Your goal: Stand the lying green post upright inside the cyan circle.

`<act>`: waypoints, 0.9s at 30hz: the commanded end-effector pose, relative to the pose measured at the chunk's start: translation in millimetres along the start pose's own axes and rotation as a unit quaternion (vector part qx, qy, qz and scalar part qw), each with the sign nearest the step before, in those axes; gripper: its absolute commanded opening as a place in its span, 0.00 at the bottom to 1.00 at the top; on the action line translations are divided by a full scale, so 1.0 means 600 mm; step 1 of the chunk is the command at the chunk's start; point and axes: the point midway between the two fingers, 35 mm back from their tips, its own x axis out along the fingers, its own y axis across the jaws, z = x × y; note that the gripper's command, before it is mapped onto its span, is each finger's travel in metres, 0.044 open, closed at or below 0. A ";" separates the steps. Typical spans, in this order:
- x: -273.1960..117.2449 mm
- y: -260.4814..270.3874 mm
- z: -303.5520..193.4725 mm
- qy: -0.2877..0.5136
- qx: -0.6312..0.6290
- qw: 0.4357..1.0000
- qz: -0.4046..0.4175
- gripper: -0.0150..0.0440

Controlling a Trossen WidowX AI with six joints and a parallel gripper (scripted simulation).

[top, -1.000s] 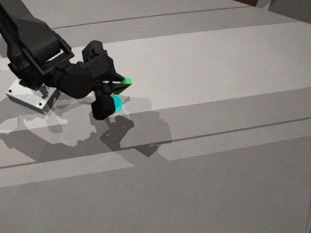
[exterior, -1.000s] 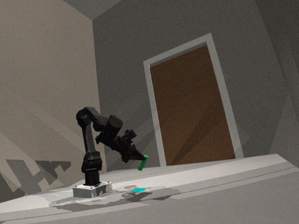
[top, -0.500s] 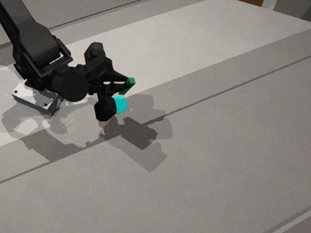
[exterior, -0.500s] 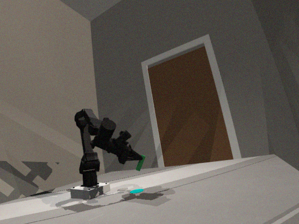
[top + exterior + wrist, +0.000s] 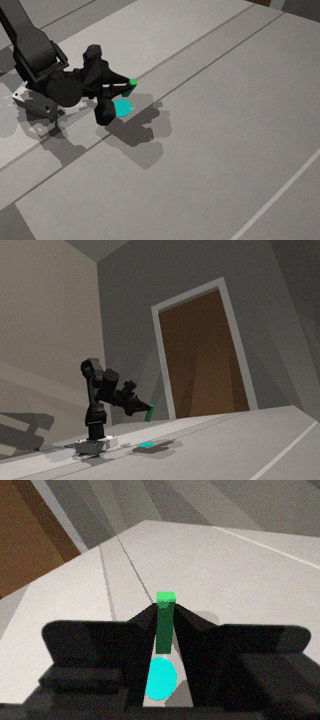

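Dim, grainy, hard jagged overlapping shadows

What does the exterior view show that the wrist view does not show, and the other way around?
Only the exterior view shows the whole arm on its base, and that the post hangs well above the floor, near upright. Only the wrist view shows the post from close between the two fingers, with the circle just under its lower end. Both show the claw shut on the post, the cyan circle, and the brown door.

A brown door (image 5: 204,358) in a white frame (image 5: 158,348) stands behind the table (image 5: 232,446).
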 end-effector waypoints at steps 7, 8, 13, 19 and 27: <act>-0.009 0.004 -0.001 -0.030 -0.013 0.999 0.004 0.29; -0.009 0.005 -0.001 -0.033 -0.014 0.999 0.004 0.29; -0.014 0.007 -0.001 -0.047 -0.020 0.999 0.006 0.29; -0.019 0.009 -0.003 -0.064 -0.028 0.998 0.008 0.29; -0.027 0.014 -0.005 -0.086 -0.038 0.996 0.010 0.29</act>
